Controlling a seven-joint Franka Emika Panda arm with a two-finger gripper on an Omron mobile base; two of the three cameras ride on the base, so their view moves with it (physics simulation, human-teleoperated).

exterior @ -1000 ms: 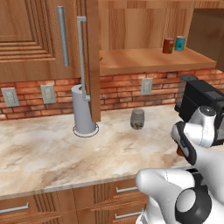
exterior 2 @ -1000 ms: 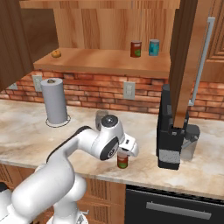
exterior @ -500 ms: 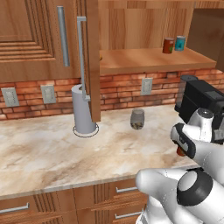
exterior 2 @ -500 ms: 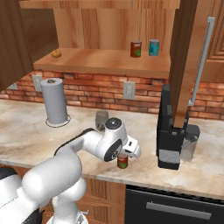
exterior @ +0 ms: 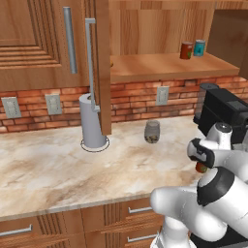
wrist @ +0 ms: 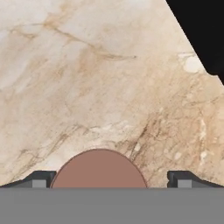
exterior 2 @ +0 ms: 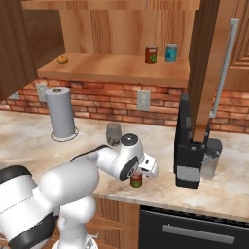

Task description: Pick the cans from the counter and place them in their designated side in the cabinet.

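One red can (exterior 2: 136,180) stands on the marbled counter (exterior 2: 29,131) near its front edge, by the black machine. My gripper (exterior 2: 138,172) hangs straight over it, open. In the hand view the can's round top (wrist: 99,170) sits between the two fingertips (wrist: 39,180), with a gap on the right side only. From the left base view the arm covers most of this can (exterior: 200,167). A second red can (exterior: 186,50) (exterior 2: 151,54) stands on the cabinet's shelf board (exterior 2: 107,65), right beside a teal can (exterior 2: 170,52).
A black coffee machine (exterior 2: 190,146) stands close to the right of the can. A glass jar (exterior 2: 113,133) and a paper towel roll (exterior 2: 62,119) stand farther back on the counter. An open cabinet door (exterior 2: 204,63) hangs above the machine. A small orange thing (exterior 2: 62,60) lies on the shelf.
The hand has sunk slightly over the counter can and the elbow has swung forward. Both cans stay where they were.
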